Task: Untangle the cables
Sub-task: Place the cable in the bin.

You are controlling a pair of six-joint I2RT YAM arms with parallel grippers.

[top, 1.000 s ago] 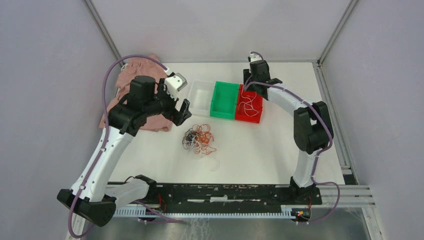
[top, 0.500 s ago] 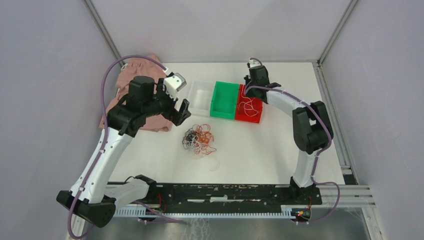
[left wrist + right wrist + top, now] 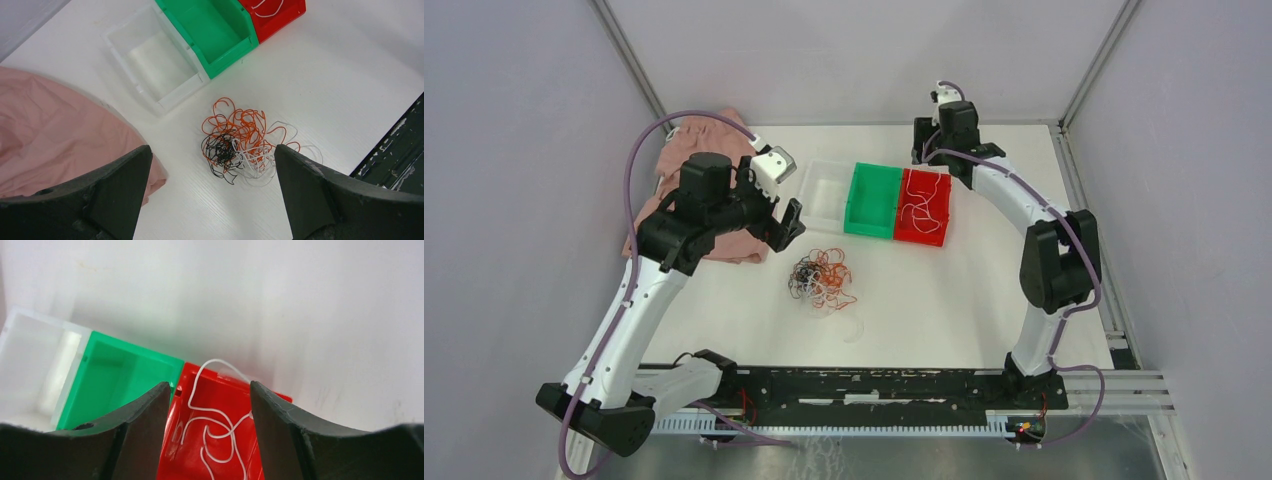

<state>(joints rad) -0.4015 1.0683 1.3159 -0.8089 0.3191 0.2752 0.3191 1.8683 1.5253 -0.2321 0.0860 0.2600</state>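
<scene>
A tangled clump of cables [image 3: 822,278] in orange-red, black and white lies on the white table, seen also in the left wrist view [image 3: 244,142]. My left gripper [image 3: 786,226] hangs open and empty above and left of the clump, its fingers [image 3: 115,185] wide apart. White cables [image 3: 921,206] lie in the red bin [image 3: 939,232], one end over its far rim, as the right wrist view [image 3: 220,427] shows. My right gripper [image 3: 927,158] is open and empty above the far end of the red bin [image 3: 180,440].
A green bin [image 3: 872,200] and a clear bin [image 3: 826,193] stand left of the red one, both holding nothing. A pink cloth [image 3: 686,190] lies at the far left under my left arm. Grey walls close the table's left, back and right.
My right gripper has lifted but is still over the red bin. The left arm and the clump have not moved.
</scene>
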